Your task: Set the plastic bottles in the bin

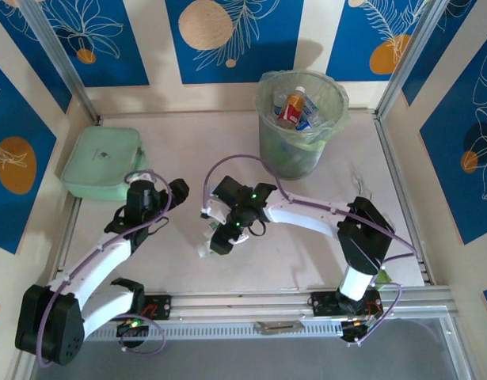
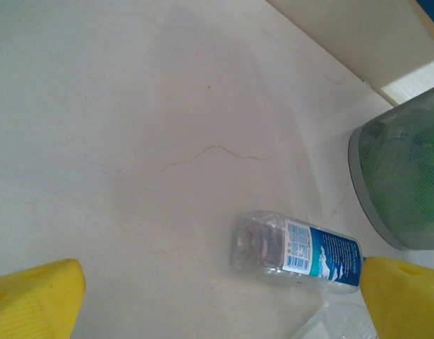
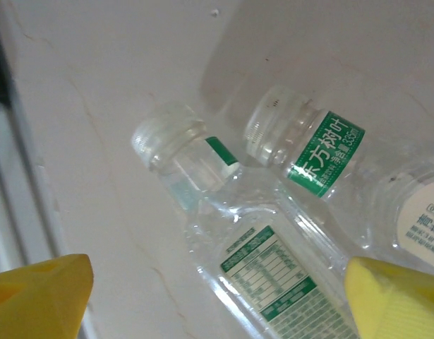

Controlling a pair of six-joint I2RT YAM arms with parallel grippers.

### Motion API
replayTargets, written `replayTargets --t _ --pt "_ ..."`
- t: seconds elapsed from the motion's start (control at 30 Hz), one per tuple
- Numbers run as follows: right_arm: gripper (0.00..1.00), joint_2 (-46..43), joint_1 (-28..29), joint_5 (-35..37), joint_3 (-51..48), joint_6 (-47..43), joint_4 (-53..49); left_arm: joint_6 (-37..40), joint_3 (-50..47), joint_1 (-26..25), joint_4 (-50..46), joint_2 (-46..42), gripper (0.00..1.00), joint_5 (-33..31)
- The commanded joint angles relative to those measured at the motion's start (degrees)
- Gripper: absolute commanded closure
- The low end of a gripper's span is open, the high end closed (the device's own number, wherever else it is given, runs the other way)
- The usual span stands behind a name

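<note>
Clear green-labelled bottles (image 3: 273,261) lie at the near middle of the table (image 1: 188,142), between the wide, empty jaws of the right gripper (image 3: 217,286). Pickup is the step in hand. Next, I judge, it must lower, clamp one and carry it to the far bin (image 1: 291,154). Spread and empty, the left gripper (image 2: 224,293) hovers near a blue-labelled bottle (image 2: 298,251).

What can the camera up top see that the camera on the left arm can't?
Top camera: the whole left arm and right arm, the flat mint-green case in the far left corner, and bottles piled inside the bin. Left wrist camera: the yellow fingertips of the left end effector, spread wide, and the blue label on a clear bottle lying on its side. Both: the bin and the pale table.
</note>
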Motion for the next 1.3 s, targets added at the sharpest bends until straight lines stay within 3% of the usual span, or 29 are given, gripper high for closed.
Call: replayTargets --t 0.0,0.47,1.27 --pt "0.05 2.4 1.71 5.84 1.79 -5.59 -2.86 -1.16 0.41 0.56 3.27 0.99 0.01 2.59" --pt "0.06 5.87 4.19 13.88 0.88 -9.58 -3.43 -1.43 0.27 0.56 4.32 2.41 0.01 3.5" --pt "0.06 9.35 7.06 15.93 -0.8 -9.94 -1.94 -2.35 -0.67 0.56 5.3 2.34 0.01 3.96"
